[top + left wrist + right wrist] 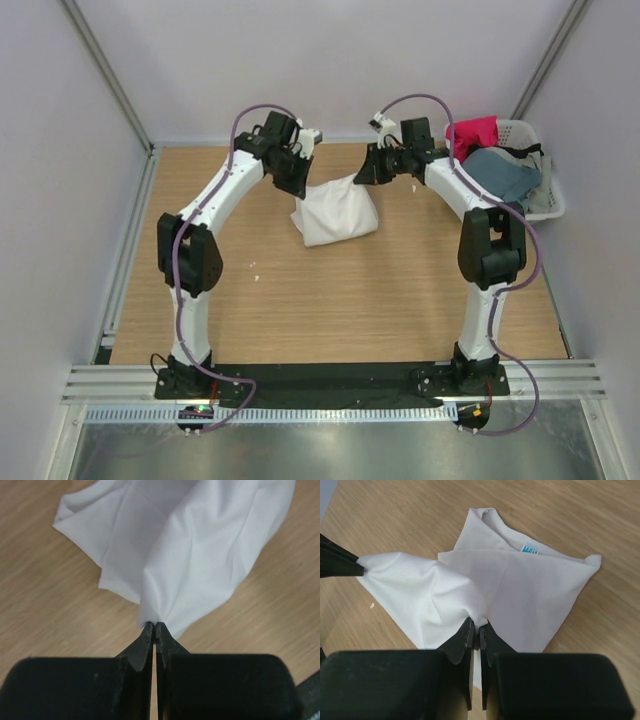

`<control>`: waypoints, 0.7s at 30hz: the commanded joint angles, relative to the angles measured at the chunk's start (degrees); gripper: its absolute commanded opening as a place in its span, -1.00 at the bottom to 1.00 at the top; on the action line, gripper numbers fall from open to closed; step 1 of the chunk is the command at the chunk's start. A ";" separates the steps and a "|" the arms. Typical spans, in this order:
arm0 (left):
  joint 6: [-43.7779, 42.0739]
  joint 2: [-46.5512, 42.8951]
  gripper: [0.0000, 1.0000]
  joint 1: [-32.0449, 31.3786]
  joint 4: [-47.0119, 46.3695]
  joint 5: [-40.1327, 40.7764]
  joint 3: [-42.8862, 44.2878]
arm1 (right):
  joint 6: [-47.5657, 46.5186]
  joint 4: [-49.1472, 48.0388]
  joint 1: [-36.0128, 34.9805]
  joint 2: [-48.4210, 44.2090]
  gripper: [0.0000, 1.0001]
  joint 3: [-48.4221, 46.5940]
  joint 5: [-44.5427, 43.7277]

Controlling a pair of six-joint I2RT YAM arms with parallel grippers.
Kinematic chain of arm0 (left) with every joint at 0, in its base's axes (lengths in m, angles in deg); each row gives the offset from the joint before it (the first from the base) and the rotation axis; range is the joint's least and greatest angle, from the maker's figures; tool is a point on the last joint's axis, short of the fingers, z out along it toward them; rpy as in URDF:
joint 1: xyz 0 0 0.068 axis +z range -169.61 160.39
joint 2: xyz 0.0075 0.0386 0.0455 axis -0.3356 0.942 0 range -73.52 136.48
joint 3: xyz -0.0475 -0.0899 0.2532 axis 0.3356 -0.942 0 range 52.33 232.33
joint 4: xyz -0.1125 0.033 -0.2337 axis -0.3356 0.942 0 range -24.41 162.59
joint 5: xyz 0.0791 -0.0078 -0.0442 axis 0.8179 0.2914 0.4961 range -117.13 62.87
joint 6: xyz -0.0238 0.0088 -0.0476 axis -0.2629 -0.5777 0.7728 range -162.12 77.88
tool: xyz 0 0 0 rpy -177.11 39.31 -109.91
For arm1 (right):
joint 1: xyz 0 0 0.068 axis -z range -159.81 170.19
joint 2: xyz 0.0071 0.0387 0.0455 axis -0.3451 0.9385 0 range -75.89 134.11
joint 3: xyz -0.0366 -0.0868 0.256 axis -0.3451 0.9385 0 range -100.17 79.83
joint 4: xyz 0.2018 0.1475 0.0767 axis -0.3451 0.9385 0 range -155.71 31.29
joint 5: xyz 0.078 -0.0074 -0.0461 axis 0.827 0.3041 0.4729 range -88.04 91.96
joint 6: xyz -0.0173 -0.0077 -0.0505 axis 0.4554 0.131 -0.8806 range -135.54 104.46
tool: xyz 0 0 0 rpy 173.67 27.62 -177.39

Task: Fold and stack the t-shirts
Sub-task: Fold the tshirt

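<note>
Left gripper: black jaws clamped on the plain white cloth t-shirt, at its 10 o'clock corner.
Shirt: bunched on the wooden table, toward 12 o'clock.
Right gripper: nipping its 1 o'clock edge.
Next: open both hands and let the cloth go, folded on the table.

One white t-shirt, perhaps two more, one basket

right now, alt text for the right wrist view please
The right pincer pinches a fold of a white t-shirt spread loosely on a wooden table. The left pincer grips another corner at the left edge, and a blue neck label shows near the top.
</note>
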 commanded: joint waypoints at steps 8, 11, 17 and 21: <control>-0.69 19.32 -1.00 4.84 -6.83 11.75 20.36 | 3.22 -7.41 -0.04 18.49 -0.81 -19.37 -3.40; -0.61 22.93 -1.00 4.76 -9.83 14.75 25.00 | 2.87 -9.16 -0.04 21.14 -0.81 -23.95 -5.78; -0.69 23.73 -1.00 4.58 -16.24 14.41 28.19 | 2.16 -10.49 0.67 20.09 -0.82 -25.37 -8.86; -0.78 24.34 -1.00 4.49 -18.79 13.88 28.81 | 1.64 -10.66 1.02 18.86 -0.84 -23.44 -10.79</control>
